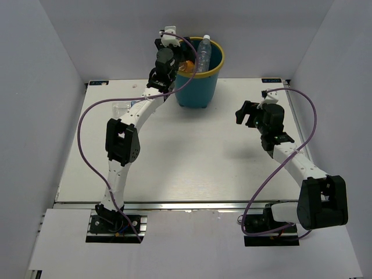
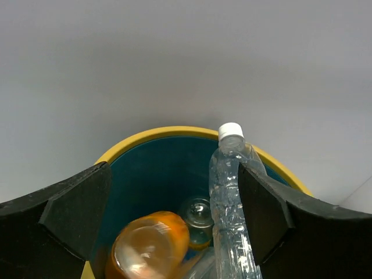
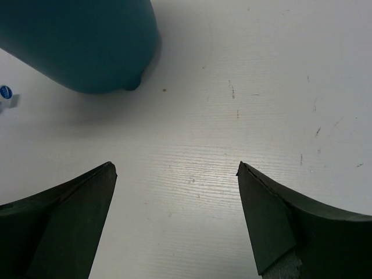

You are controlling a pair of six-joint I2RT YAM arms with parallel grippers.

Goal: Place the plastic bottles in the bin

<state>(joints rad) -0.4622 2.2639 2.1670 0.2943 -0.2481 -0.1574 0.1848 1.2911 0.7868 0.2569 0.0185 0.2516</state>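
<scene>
The teal bin [image 1: 197, 90] with a yellow rim stands at the back middle of the table. A tall clear bottle with a white cap [image 1: 203, 52] leans inside it, beside an orange bottle [image 1: 187, 67]. My left gripper [image 1: 177, 58] hovers over the bin's left rim, open and empty. In the left wrist view the gripper [image 2: 174, 197] frames the bin's rim [image 2: 168, 132], a blurred orange bottle [image 2: 148, 250], the clear bottle [image 2: 229, 197] and another clear bottle's end [image 2: 197, 215]. My right gripper [image 1: 247, 113] is open and empty above bare table [image 3: 177, 174], right of the bin [image 3: 81, 40].
A small clear bottle with a blue label [image 1: 125, 106] seems to lie on the table left of the bin, partly behind the left arm; a blue-labelled bit [image 3: 6, 93] shows at the right wrist view's left edge. White walls enclose the table.
</scene>
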